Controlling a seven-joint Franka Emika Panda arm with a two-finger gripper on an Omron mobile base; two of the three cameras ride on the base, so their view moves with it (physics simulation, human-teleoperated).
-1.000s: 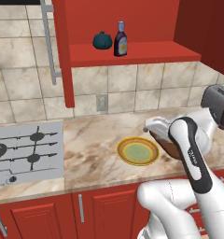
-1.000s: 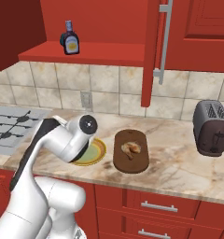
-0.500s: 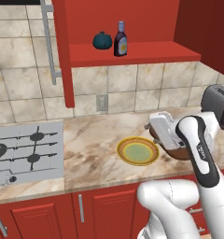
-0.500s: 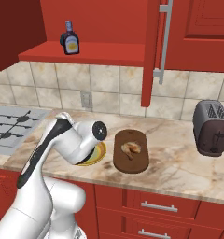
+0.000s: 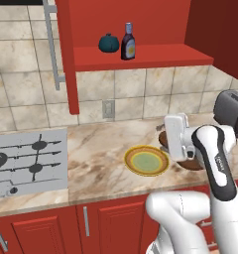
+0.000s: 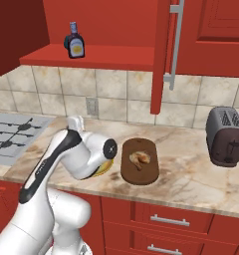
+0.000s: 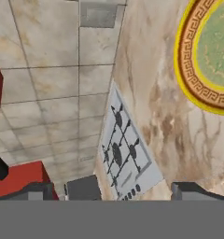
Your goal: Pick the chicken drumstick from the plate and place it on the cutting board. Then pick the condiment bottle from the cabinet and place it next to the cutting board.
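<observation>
the chicken drumstick (image 6: 139,158) lies on the cutting board (image 6: 139,172), centre of the right base view, bone end toward the lower edge. the plate (image 5: 146,160) sits bare just left of the board, centre-right in the left base view, and fills the upper right corner of the hand view (image 7: 205,60). the condiment bottle (image 5: 128,42) stands upright on the open shelf of the cabinet (image 5: 141,56) at the top of the frame, just right of a teal pumpkin-shaped object (image 5: 108,43); from the right base view the bottle (image 6: 74,41) is at upper left. the gripper (image 7: 132,188) shows as two dark tips at the bottom of the hand view, set well apart with nothing between them, pointing across the marble counter (image 7: 160,116) toward the stovetop (image 7: 125,151). a toaster (image 6: 226,136) sits at the right edge.
</observation>
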